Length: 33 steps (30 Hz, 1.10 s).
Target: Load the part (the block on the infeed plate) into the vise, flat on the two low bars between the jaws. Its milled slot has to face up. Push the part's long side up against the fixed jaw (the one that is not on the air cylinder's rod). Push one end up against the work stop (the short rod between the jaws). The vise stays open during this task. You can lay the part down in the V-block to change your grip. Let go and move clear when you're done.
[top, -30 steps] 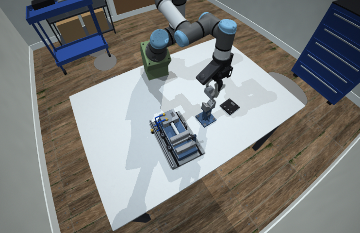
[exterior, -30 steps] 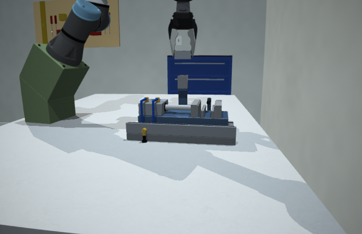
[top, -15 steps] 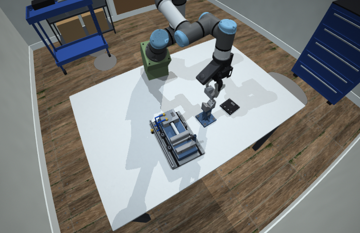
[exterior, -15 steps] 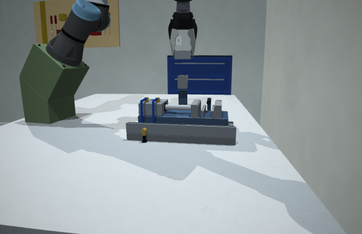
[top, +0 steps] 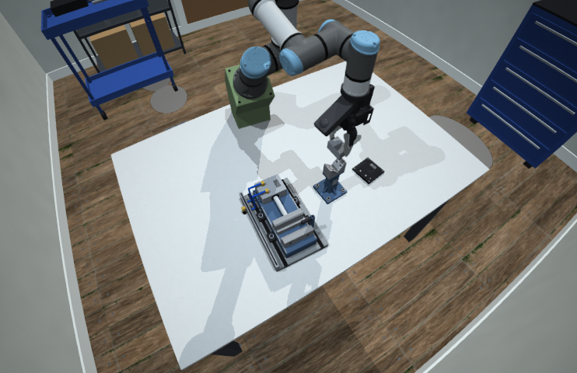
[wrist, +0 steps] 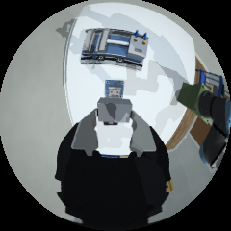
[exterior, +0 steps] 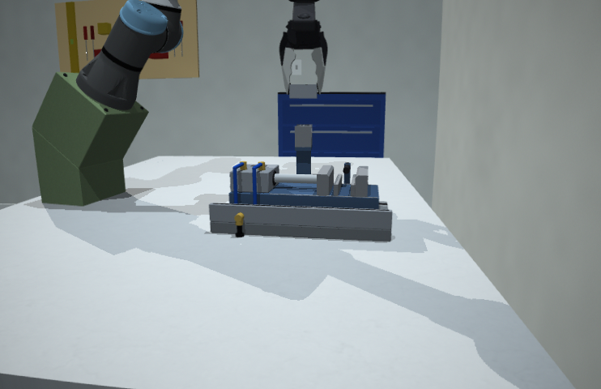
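Grey block gripped by the hand above the counter

The block point(top: 335, 147) point(exterior: 303, 91) point(wrist: 115, 110) is clamped between the fingertips of the hand point(top: 340, 148) point(exterior: 303, 88) point(wrist: 114, 109), which is pointed downward. It is held crosswise at the tips, clear of the counter point(top: 166, 220) point(exterior: 219, 321) point(wrist: 159, 98). Which way its milled slot is turned cannot be told.

Below the hand, a V-block stand point(top: 330, 189) point(exterior: 303, 160) point(wrist: 114, 89) is set upright, its grey head carried on a blue post and foot. No contact is shown between the block and that head; in the exterior view they are seen apart. Beside the stand, the black infeed plate point(top: 368, 170) is laid flat.

Farther out, the vise point(top: 278, 220) point(exterior: 305, 199) point(wrist: 115, 46) is placed on the counter with a gap left between its jaws. The moving jaw point(top: 288, 217) point(exterior: 325, 180) is joined to the pale rod point(top: 280, 205) point(exterior: 295, 178) point(wrist: 116, 42); the fixed jaw point(top: 297, 234) point(exterior: 361, 181) is stood opposite. The block is not yet loaded there.

At the counter's far side, the arm is mounted on a green pedestal point(top: 251, 112) point(exterior: 76, 151) point(wrist: 190, 98). Beyond the counter, a blue drawer cabinet point(top: 518, 94) point(exterior: 330, 119) is seen.
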### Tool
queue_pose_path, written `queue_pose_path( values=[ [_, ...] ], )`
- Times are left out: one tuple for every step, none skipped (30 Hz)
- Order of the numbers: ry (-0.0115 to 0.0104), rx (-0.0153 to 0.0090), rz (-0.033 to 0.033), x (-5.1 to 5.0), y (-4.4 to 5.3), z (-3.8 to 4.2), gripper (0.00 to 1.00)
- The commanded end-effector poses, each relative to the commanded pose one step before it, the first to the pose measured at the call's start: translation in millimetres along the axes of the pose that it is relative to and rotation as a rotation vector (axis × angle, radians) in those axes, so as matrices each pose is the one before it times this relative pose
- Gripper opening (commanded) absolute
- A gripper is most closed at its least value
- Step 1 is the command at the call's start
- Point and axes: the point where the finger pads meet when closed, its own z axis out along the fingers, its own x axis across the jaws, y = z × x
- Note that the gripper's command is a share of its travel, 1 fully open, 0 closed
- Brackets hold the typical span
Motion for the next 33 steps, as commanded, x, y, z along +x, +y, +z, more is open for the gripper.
queue_pose_path(
  values=[
    [-0.00301,0.00379,0.00016,-0.79,-0.198,-0.839,0.00],
    [0.00010,0.00154,0.00000,0.03,-0.081,0.029,0.00],
    [0.00010,0.00177,0.00000,0.04,-0.092,0.032,0.00],
    [0.00011,0.00200,0.00000,0.04,-0.103,0.035,0.00],
    [0.00010,0.00225,0.00000,0.04,-0.114,0.038,0.00],
    [0.00010,0.00250,-0.00001,0.04,-0.125,0.040,0.00],
    [0.00000,0.00000,0.00000,0.00,0.000,0.000,0.00],
    [0.00000,0.00000,0.00000,0.00,0.000,0.000,0.00],
    [0.00009,0.00276,-0.00001,0.04,-0.137,0.041,0.00],
    [0.00007,0.00302,-0.00001,0.04,-0.147,0.042,0.00],
    [0.00004,0.00330,-0.00001,0.04,-0.158,0.041,0.00],
    [0.00001,0.00357,-0.00002,0.04,-0.168,0.040,0.00],
    [-0.00003,0.00385,-0.00002,0.03,-0.177,0.038,0.00],
    [-0.00009,0.00414,-0.00003,0.02,-0.185,0.034,0.00],
    [-0.00015,0.00442,-0.00003,0.02,-0.193,0.029,0.00],
    [-0.00022,0.00471,-0.00004,0.00,-0.199,0.022,0.00],
    [0.00007,0.00466,0.00001,0.03,-0.097,0.034,0.00],
    [0.00034,0.00462,0.00005,0.06,0.005,0.045,0.00],
    [0.00028,0.00488,0.00004,0.04,0.013,0.036,0.00],
    [0.00019,0.00514,0.00003,0.03,0.023,0.026,0.00],
    [0.00010,0.00540,0.00001,0.02,0.034,0.013,0.00],
    [-0.00002,0.00566,0.00000,0.00,0.047,-0.002,0.00],
    [-0.00014,0.00591,-0.00002,-0.02,0.061,-0.019,0.00],
    [0.00000,0.00000,0.00000,0.00,0.000,0.000,0.00],
    [0.00000,0.00000,0.00000,0.00,0.000,0.000,0.00],
    [-0.00029,0.00616,-0.00003,-0.05,0.077,-0.038,0.00],
    [-0.00045,0.00640,-0.00005,-0.07,0.095,-0.060,0.00],
    [0.00013,0.00703,0.00004,0.02,0.046,0.017,0.00],
    [0.00044,0.00755,0.00008,0.07,0.020,0.060,0.00],
    [0.00024,0.00782,0.00005,0.04,0.040,0.033,0.00],
    [0.00002,0.00808,0.00001,0.00,0.063,0.003,0.00],
    [-0.00022,0.00833,-0.00004,-0.04,0.087,-0.030,0.00],
    [-0.00049,0.00857,-0.00008,-0.08,0.114,-0.067,0.00]
  ],
)
